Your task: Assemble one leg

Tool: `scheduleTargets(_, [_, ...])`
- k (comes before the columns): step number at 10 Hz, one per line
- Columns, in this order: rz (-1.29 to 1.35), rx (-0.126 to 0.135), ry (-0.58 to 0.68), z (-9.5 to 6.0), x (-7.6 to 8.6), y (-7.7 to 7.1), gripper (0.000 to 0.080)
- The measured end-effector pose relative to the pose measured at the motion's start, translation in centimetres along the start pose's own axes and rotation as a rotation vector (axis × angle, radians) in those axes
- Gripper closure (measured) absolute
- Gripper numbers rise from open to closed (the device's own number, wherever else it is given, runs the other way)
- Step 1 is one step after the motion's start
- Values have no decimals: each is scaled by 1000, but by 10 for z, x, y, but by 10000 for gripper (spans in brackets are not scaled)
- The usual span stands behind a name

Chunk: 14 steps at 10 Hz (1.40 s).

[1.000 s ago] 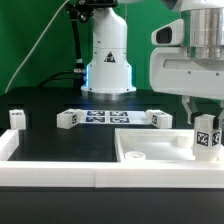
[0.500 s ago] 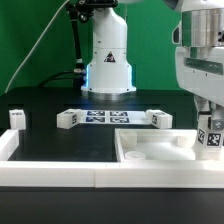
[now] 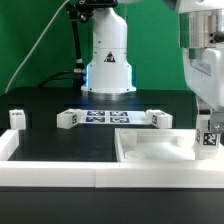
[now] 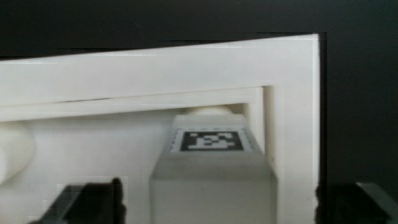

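Note:
The leg (image 3: 210, 138), a small white post with a square tag, stands upright at the right corner of the wide white slab (image 3: 150, 152). My gripper (image 3: 209, 128) hangs straight over it at the exterior view's right edge. In the wrist view the leg (image 4: 214, 160) sits between my two dark fingers (image 4: 93, 202), with a pale gap on each side. The jaws stand open around the leg and do not touch it. The leg's foot is hidden by the slab's rim.
The marker board (image 3: 105, 117) lies mid-table before the arm's base (image 3: 108, 60). Small tagged white posts stand by it (image 3: 67, 119), (image 3: 160, 119) and at the left (image 3: 17, 118). A white rim (image 3: 60, 170) runs along the near edge.
The gripper's body has shifted toward the exterior view's right and looks narrower. The leg has stayed almost in place at the slab's corner.

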State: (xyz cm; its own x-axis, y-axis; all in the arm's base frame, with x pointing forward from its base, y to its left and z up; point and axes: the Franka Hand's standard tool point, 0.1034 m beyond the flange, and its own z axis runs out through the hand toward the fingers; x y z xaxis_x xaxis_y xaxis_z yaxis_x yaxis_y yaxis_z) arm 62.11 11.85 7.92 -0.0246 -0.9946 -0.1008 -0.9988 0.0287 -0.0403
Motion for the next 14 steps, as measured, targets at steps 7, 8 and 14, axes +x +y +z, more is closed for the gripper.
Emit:
scheduleTargets(7, [-867, -48, 44, -5, -5, -2, 150])
scheduleTargets(8, [-1025, -61, 64, -4, -7, -2, 150])
scheduleTargets(14, [-1539, -55, 81, 1, 6, -2, 150])
